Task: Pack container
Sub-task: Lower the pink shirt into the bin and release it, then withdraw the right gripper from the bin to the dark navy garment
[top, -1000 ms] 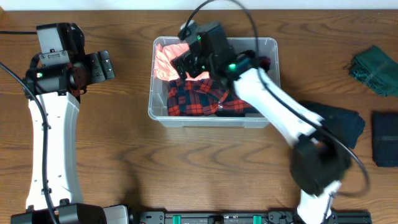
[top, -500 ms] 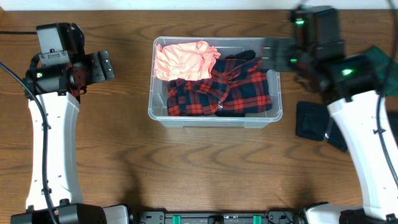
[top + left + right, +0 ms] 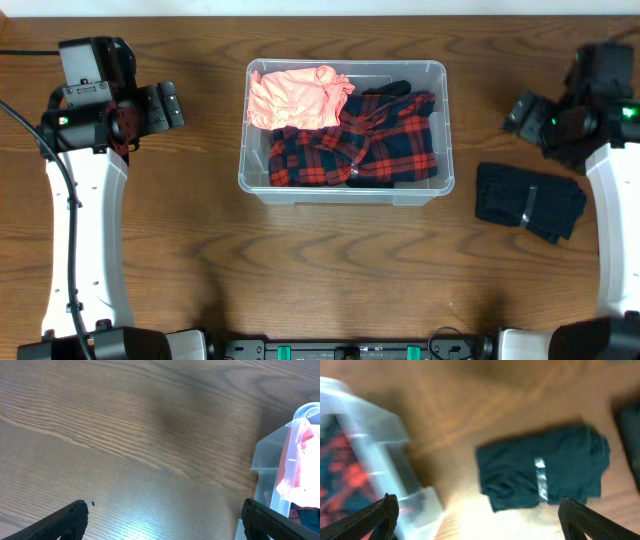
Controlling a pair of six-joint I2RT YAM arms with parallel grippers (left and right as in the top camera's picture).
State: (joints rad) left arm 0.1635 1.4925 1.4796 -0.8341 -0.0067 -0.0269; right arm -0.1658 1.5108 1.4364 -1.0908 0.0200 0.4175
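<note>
A: How is the right tool?
B: Jaws wide apart, empty, above the desk. The dark folded garment lies near, toward the robot's base, long axis left-to-right. The container, part packed, sits well left.

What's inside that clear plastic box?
The container holds a pink garment and a red-and-navy plaid shirt. Anything beneath them is hidden.

2 arms: long white rounded plastic links, matte black wrist housings w/ small green LEDs. Thin black cable along L link. Black pointed fingertips on both. Black base rail, green bits.
</note>
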